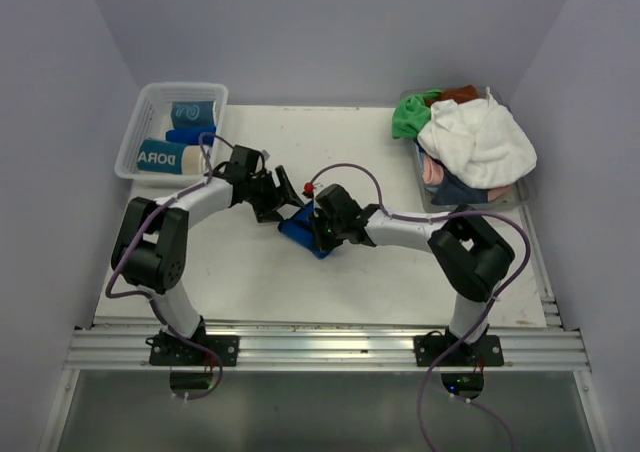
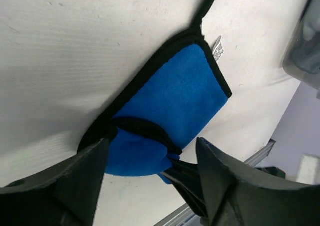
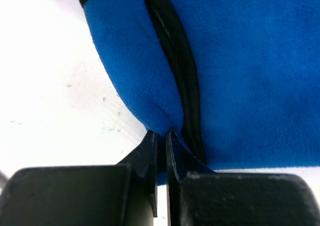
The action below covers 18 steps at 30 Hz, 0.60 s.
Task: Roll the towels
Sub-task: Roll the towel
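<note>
**Item 1. Mesh basket** (image 1: 133,144): well to the left of the blue towel (image 1: 303,234) and farther back. It holds finished rolls, among them a teal and beige lettered roll (image 1: 166,157).

**Item 2. Left gripper** (image 2: 150,153): just left of the blue towel, over its curled end. Its jaws stand apart, one on each side of the curl, and hold nothing.

**Item 3. Blue towel**: mid-table (image 1: 250,282), between the two grippers. It is royal blue plush with black binding, a black hanging loop and a small white tag at the far corner. One end is turned over on itself in a loose first curl and the rest lies flat.

**Item 4. Right gripper** (image 3: 161,135): at the right side of the blue towel. Its jaws are together, pinching the curled cloth beside the black binding.

**Item 5. Heap of unrolled towels** (image 1: 478,140): well to the right of the blue towel and farther back. White lies on top, with green and pink showing beneath.

**Step in hand (judged):** the roll is just begun and grip is passing from one arm to the other. Next, the pinched curl should be turned on across the flat part. It needs even tension so the roll stays tight and square.
</note>
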Each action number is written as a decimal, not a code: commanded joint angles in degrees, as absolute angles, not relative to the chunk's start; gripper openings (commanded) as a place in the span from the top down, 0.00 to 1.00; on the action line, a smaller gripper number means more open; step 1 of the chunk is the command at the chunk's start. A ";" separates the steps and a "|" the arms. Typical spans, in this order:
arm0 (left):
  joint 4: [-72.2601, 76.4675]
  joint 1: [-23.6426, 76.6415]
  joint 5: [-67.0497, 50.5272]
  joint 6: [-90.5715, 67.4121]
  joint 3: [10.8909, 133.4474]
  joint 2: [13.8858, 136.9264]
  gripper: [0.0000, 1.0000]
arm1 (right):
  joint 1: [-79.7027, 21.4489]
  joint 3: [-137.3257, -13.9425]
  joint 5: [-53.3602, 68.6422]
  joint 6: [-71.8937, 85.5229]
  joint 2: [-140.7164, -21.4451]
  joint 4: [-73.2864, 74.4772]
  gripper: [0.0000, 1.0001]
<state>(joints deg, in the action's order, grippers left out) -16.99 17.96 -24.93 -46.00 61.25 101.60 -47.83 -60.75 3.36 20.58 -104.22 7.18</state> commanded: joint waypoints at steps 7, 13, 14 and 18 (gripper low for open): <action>-21.97 13.98 -22.76 -42.45 62.67 92.82 0.18 | -42.72 -60.47 28.46 25.66 -106.70 8.70 1.00; -18.73 13.88 -23.91 -43.06 56.26 90.01 0.26 | -36.83 -59.24 39.78 31.90 -109.15 5.98 1.00; -18.20 14.41 -23.91 -43.59 55.29 89.56 0.28 | -35.35 -59.15 40.95 33.64 -109.77 4.93 1.00; -16.79 16.34 -23.82 -44.65 51.34 87.46 0.30 | -32.17 -56.96 45.78 38.14 -112.23 0.27 1.00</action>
<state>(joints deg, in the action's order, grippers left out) -19.38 14.85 -23.35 -44.01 53.25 90.15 -34.00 -58.81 39.86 33.15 -110.37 3.33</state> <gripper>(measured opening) 0.702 0.048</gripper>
